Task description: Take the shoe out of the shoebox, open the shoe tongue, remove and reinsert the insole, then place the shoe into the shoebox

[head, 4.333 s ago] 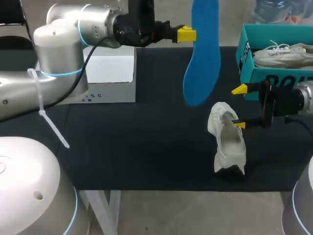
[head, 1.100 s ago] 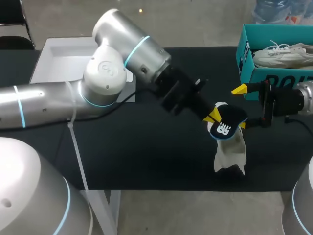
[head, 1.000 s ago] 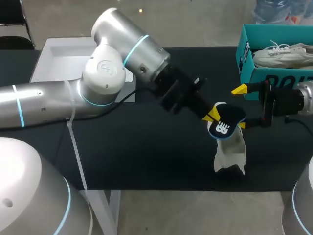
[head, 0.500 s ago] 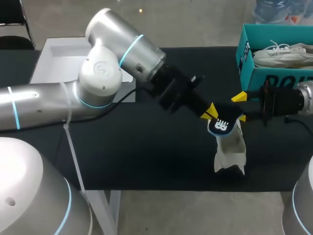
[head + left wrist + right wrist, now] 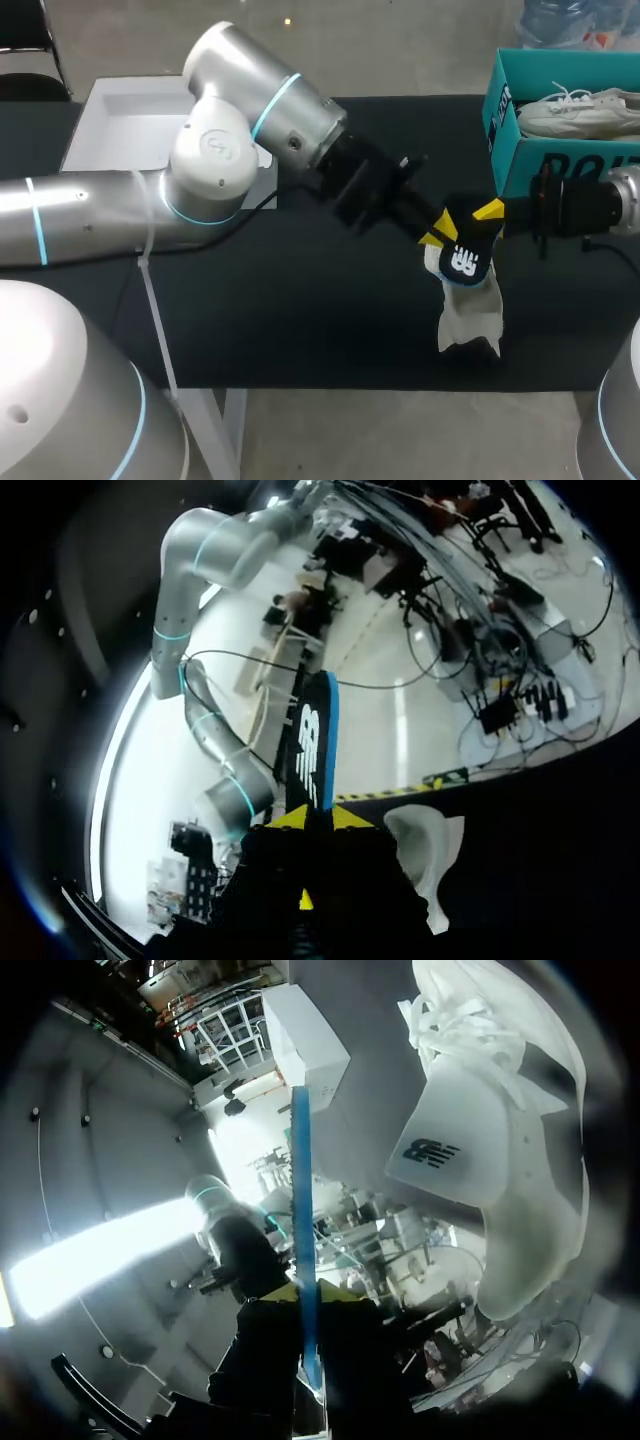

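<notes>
— What has the left gripper [image 5: 316, 818] got?

— The insole [image 5: 312, 745]. Its yellow tips are pinched tight on it, one on each side. The insole runs out ahead of the fingers, dark face with a white logo and a blue edge.

— And the right gripper [image 5: 310, 1293]?

— The same insole, from the other side. The fingers are almost together, with the thin blue edge between them.

— So both hold it?

— Both. They meet above the shoe [image 5: 470, 305]. The left arm reaches over from the left and the right arm comes in level from the right.

— Is the insole in the shoe?

— No, it's held in the air, clear of the shoe.

— Where is the shoe?

— It stands upright on the black table [image 5: 300, 330], towards the front edge.

— And the shoebox [image 5: 512, 140]?

— It's teal and open at the back right, just behind the right arm. A second shoe [image 5: 580, 110] lies in it. A white box [image 5: 120, 125] sits at the back left, behind the left arm.
</notes>
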Robot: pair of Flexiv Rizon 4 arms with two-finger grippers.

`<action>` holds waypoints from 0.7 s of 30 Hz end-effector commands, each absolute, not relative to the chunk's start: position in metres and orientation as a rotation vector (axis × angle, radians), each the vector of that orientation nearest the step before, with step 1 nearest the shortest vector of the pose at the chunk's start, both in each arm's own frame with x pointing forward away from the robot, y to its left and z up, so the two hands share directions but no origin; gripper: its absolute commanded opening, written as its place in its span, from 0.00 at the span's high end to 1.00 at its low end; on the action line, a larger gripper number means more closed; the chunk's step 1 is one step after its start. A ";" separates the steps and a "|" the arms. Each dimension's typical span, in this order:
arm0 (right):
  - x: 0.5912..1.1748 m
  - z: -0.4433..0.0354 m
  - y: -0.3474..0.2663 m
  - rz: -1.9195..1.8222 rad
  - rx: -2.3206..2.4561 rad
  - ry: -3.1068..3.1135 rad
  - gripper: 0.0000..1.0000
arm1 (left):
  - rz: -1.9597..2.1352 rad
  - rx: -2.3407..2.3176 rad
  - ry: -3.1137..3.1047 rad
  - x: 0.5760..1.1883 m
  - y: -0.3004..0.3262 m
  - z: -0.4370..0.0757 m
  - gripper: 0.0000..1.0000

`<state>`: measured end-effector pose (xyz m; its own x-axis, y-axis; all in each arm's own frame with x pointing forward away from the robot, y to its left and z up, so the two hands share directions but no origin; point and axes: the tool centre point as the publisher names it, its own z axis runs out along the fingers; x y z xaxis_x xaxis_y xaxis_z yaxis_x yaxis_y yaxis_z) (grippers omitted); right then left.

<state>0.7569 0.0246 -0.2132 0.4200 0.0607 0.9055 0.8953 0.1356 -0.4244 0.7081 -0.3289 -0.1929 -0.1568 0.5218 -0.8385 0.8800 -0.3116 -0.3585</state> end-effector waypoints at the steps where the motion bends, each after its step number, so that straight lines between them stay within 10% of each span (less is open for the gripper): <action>1: 0.756 -0.213 0.026 -0.768 -1.304 -0.970 1.00 | -1.467 1.782 1.605 0.705 -0.314 -0.191 0.00; 21: 0.756 -0.213 0.026 -0.768 -1.304 -0.970 1.00 | -1.521 1.755 1.693 0.717 -0.244 -0.176 0.00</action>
<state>0.7569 0.0249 -0.2132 0.4199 0.0609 0.9055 0.8954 0.1351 -0.4243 0.7204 -0.2450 -0.1757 -0.2308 0.5706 -0.7881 0.8429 -0.2874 -0.4549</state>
